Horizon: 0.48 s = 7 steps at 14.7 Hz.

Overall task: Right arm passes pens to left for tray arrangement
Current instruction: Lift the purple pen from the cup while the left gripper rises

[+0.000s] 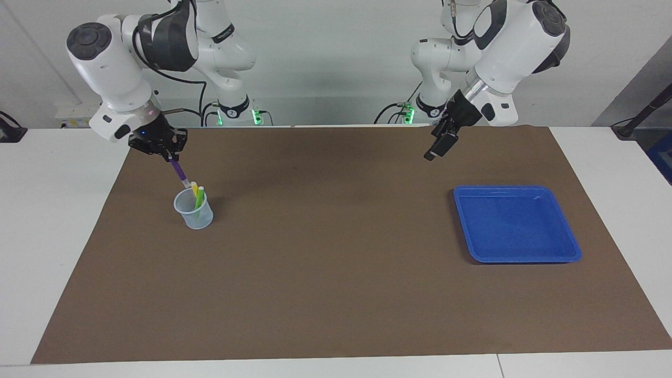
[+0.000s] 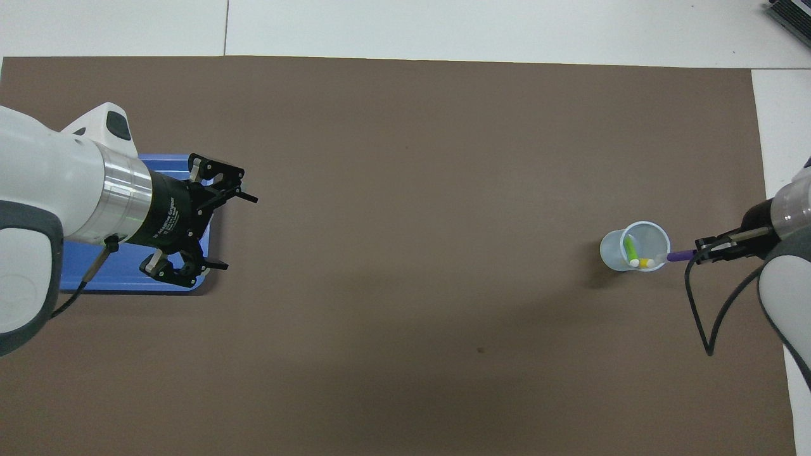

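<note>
Toward the right arm's end of the brown mat (image 1: 336, 294), the right gripper (image 1: 167, 155) hangs above a small translucent cup (image 1: 193, 210), its fingers clamped on the top of the purple pen (image 1: 178, 171), which slants down with its pale tip just over the cup's rim. The green pen (image 1: 199, 197) and yellow pen (image 1: 193, 188) stand inside the cup, leaning against each other. At the left arm's end lies the blue tray (image 1: 517, 223), flat on the mat. The left gripper (image 2: 215, 231) hovers in the air with its fingers spread wide and holding nothing; the overhead view shows it over the tray's edge.
</note>
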Motion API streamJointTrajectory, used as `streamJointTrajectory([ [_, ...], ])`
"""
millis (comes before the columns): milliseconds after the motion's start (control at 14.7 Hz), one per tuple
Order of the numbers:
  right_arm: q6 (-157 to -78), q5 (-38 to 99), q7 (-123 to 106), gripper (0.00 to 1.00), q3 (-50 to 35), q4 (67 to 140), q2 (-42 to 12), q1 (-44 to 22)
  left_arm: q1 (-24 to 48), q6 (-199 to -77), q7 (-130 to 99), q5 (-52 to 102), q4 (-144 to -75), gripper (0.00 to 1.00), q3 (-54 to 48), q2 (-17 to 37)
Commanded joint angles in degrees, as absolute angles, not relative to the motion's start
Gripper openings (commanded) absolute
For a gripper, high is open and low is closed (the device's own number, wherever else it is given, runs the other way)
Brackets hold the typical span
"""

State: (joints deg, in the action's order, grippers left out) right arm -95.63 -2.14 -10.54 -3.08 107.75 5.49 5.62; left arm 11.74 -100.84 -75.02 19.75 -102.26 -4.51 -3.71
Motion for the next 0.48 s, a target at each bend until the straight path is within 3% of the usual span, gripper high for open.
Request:
streamJointTrajectory([
  [0,-94.04,-1.67,-12.74,0.0,-3.69,107.49,6.94,6.06,15.02,-105.72,-79.35,20.65,-106.95,1.0,-3.87,-6.5],
  [408,-92.55,7.54,-13.09,0.0,-3.6,106.79,8.88,6.15,18.1,-116.79,-92.18,23.63,-114.51,1.0,-3.87,-9.4],
])
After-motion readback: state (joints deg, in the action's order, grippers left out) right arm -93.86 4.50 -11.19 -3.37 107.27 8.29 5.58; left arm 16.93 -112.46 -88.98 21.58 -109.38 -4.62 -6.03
